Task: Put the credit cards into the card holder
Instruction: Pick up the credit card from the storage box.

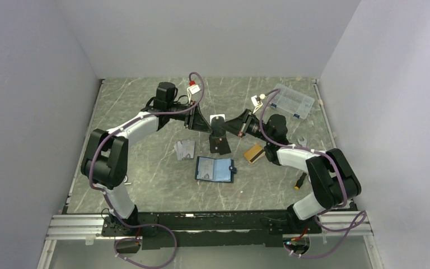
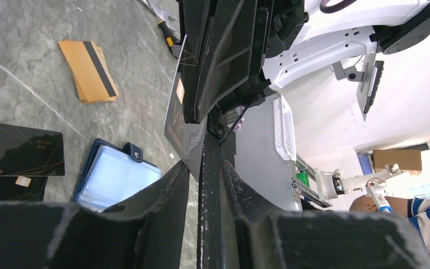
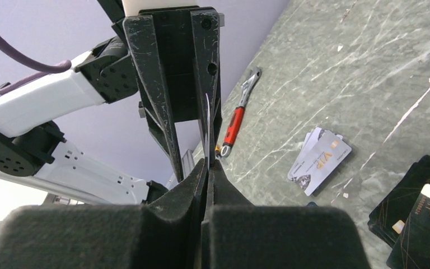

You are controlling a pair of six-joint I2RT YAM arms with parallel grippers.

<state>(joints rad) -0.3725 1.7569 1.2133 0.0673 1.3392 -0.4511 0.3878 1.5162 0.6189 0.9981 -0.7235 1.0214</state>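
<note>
Hanging edge-on above the table [image 1: 145, 185], the card [image 2: 174, 120] is pinched by your right fingers [image 3: 185, 190]. Your left fingers [image 3: 159, 95] stand part-spread around its other end, probably to retake it at an angle suiting the holder [image 1: 215, 169], which lies open below, with silver cards [image 1: 183, 149] and orange cards [image 1: 253, 153] nearby.

Just past my left gripper [image 2: 206, 174], the right gripper [image 2: 197, 115] clamps a black VIP card [image 2: 174, 117] edge-on. Beyond it I see the open card holder [image 2: 115, 178] and orange-gold cards [image 2: 88, 70] on the worktop [image 2: 22, 33].
</note>
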